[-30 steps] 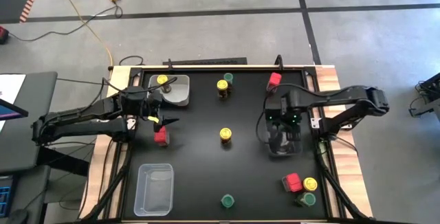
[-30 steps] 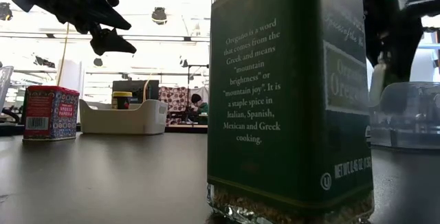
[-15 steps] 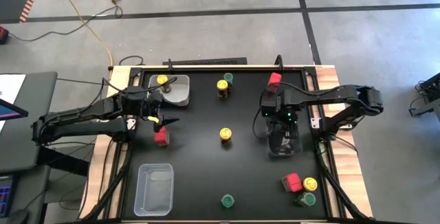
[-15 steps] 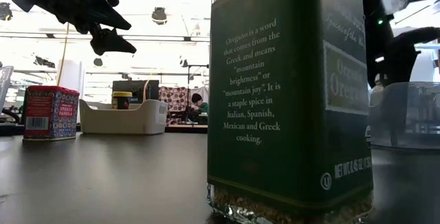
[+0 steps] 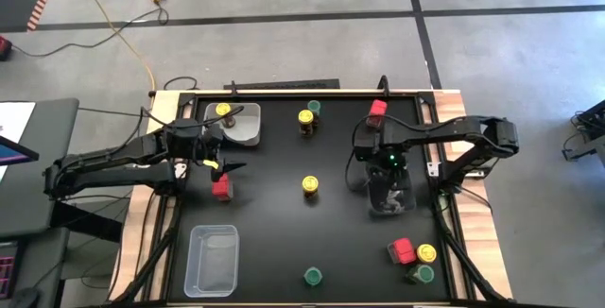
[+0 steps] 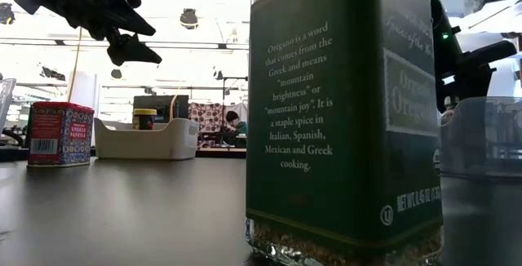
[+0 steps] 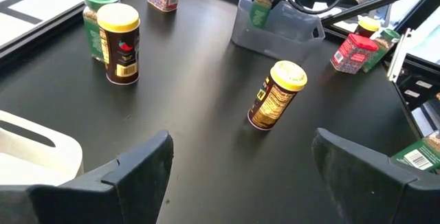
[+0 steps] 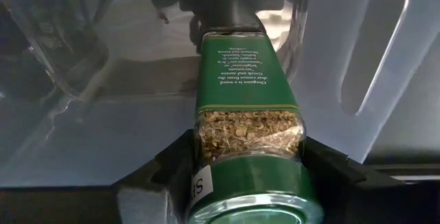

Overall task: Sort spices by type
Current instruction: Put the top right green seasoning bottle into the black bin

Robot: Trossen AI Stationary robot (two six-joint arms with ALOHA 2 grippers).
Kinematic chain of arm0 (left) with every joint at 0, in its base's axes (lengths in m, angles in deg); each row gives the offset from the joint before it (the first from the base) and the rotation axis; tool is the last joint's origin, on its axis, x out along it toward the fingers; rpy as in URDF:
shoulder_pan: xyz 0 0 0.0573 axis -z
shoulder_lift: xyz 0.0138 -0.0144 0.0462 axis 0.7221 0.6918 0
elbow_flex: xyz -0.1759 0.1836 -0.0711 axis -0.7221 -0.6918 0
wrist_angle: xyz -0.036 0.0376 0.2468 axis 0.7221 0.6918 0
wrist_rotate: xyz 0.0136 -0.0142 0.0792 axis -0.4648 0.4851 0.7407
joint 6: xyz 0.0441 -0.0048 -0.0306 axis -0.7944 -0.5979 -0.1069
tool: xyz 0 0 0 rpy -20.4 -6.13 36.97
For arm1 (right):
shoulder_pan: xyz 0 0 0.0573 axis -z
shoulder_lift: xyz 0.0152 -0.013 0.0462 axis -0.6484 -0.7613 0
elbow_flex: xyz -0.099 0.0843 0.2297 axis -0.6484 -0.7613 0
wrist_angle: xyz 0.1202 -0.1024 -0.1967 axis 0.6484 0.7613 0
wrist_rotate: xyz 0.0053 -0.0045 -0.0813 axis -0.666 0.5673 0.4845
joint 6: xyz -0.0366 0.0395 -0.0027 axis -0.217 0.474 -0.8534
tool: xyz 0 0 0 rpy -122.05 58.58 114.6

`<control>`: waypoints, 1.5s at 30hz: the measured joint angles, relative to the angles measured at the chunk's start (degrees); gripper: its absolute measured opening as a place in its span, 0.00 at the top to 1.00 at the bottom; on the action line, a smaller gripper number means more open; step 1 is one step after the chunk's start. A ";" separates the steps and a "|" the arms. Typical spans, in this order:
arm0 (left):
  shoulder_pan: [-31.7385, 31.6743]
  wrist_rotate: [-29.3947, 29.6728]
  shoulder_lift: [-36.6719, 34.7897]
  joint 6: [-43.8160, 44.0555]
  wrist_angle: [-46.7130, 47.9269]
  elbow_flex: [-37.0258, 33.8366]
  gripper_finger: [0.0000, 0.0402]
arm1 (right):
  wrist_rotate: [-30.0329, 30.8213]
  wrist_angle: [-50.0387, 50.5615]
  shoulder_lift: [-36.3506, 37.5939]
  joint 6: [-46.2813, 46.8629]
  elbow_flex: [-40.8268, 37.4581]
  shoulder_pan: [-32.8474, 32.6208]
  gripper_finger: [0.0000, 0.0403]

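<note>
Looking straight down, the right gripper [image 5: 386, 160] sits over the far end of a clear bin [image 5: 389, 195] on the right half of the black table [image 5: 284, 242], while the left gripper [image 5: 227, 165] hovers just above a red spice tin [image 5: 221, 187] on the left side. A yellow-lidded jar [image 5: 310, 185] stands alone mid-table.

From table height, a big green oregano jar [image 6: 342, 111] stands upright close to the lens, and the red spice tin [image 6: 59, 134] stands far left with a white tray [image 6: 147, 139] behind it.

The left wrist camera shows its fingers [image 7: 137, 176] spread wide with nothing between them; the yellow-lidded jar [image 7: 276, 95] ahead stands upright, only looking slanted from this angle.

The right wrist camera shows its fingers [image 8: 172, 165] clamped on a green-lidded oregano jar [image 8: 247, 121], whose long axis runs away from the camera, lid end nearest, base pointing into the clear bin [image 8: 357, 59].
</note>
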 joint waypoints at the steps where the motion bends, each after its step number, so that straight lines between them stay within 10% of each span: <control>1: 0.01 -0.01 0.00 0.00 0.02 0.00 0.17 | 0.01 -0.28 0.00 -0.01 0.00 -0.01 0.45; 45: 0.01 -0.01 0.00 -0.20 0.12 -0.02 0.17 | 3.21 -0.97 -0.07 1.28 -0.04 -0.79 0.38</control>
